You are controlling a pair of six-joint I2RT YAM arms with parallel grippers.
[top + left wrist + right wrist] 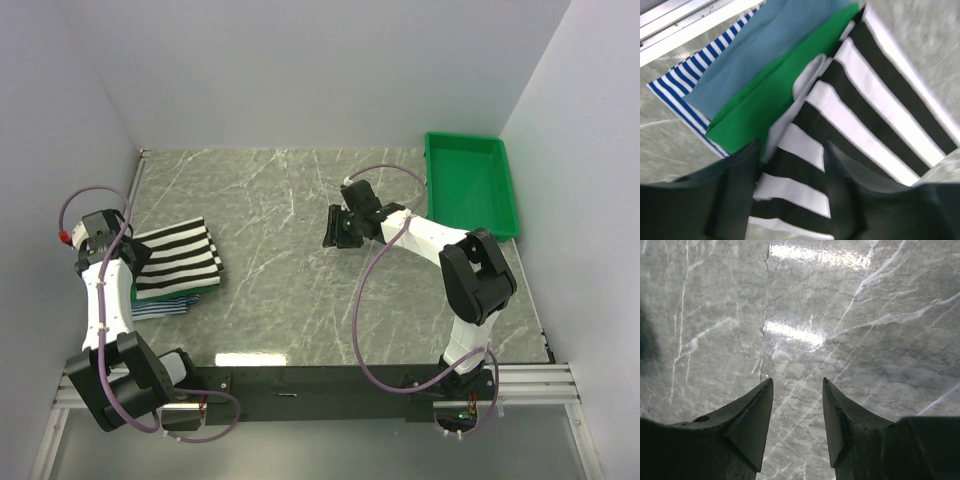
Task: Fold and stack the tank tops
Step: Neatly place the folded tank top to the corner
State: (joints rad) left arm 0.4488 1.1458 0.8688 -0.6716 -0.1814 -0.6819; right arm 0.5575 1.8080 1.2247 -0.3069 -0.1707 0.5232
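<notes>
The tank tops lie folded in one stack at the table's left. The black-and-white striped top is uppermost. In the left wrist view it lies over the green top, the solid blue top and the blue-white striped top, whose edge also shows in the top view. My left gripper is at the stack's left edge, its open jaws straddling the striped top's edge. My right gripper is open and empty over bare table at the middle.
A rigid green plastic bin stands empty at the back right corner. White walls close the table at the left, back and right. The grey marble tabletop lies between the stack and the right arm.
</notes>
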